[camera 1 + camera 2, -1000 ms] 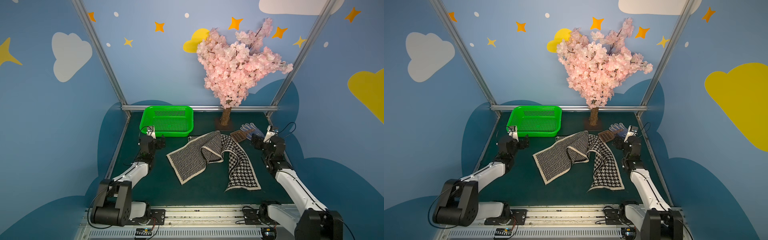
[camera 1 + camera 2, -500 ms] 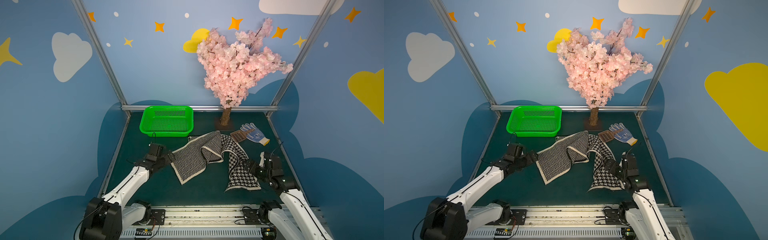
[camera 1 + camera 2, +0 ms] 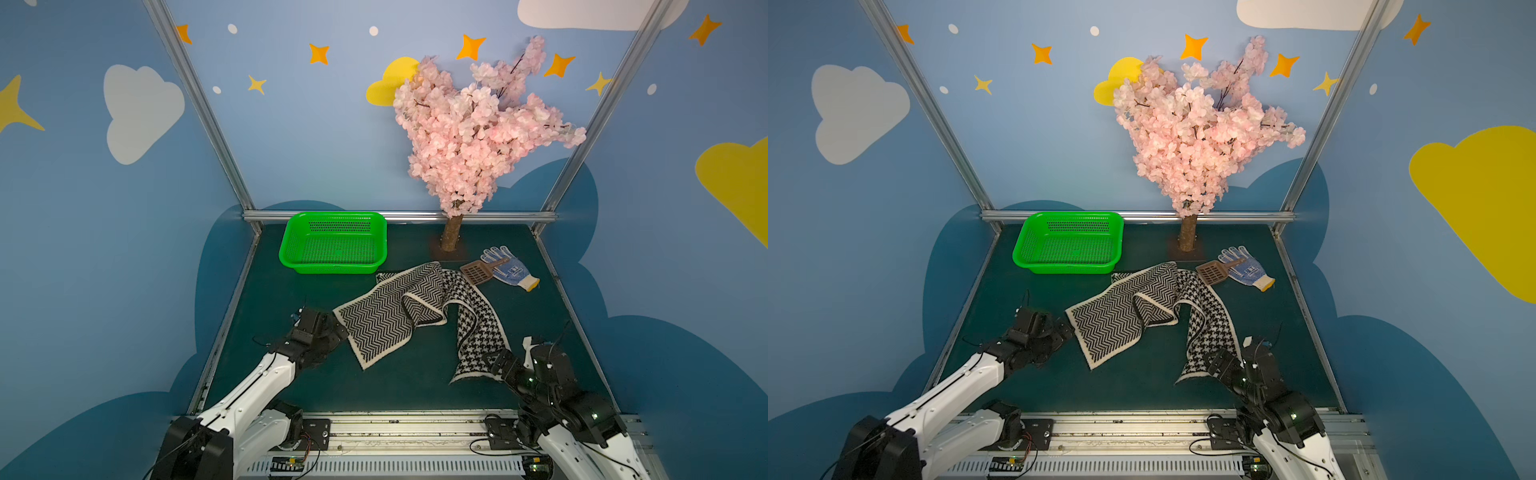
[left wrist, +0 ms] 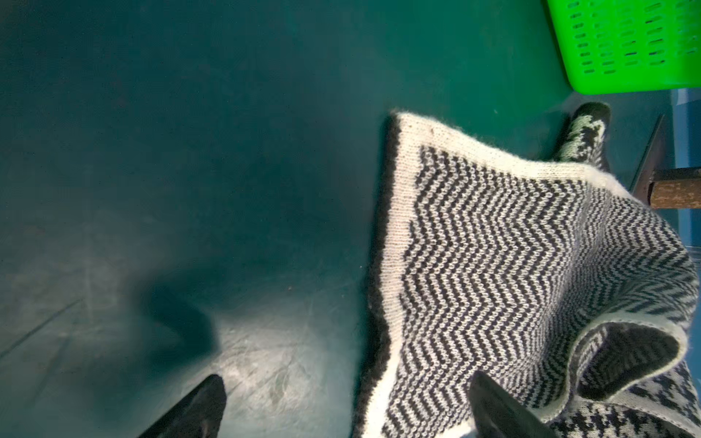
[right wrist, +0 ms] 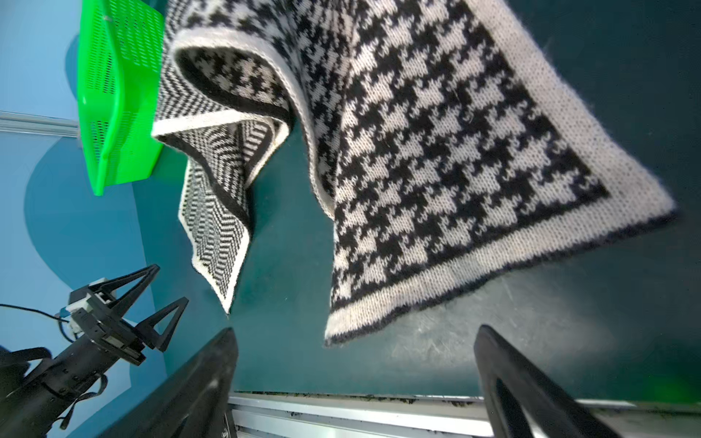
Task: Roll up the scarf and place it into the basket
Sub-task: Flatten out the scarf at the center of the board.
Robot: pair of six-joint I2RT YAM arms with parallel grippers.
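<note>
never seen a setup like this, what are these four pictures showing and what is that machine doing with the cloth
It is a robot: two white arms mounted at the near edge of the table, each ending in a two-fingered end effector. Two pictures look down from one camera head above and show nearly the same view; the other two come from cameras on the arms' wrists. On it lie a crumpled black-and-white scarf, an empty green basket behind it, a brown scoop and a dotted glove, near a pink artificial tree. The left end effector is at the scarf's zigzag end, the right end effector at its houndstooth end. Both are open; nothing is held.
</note>
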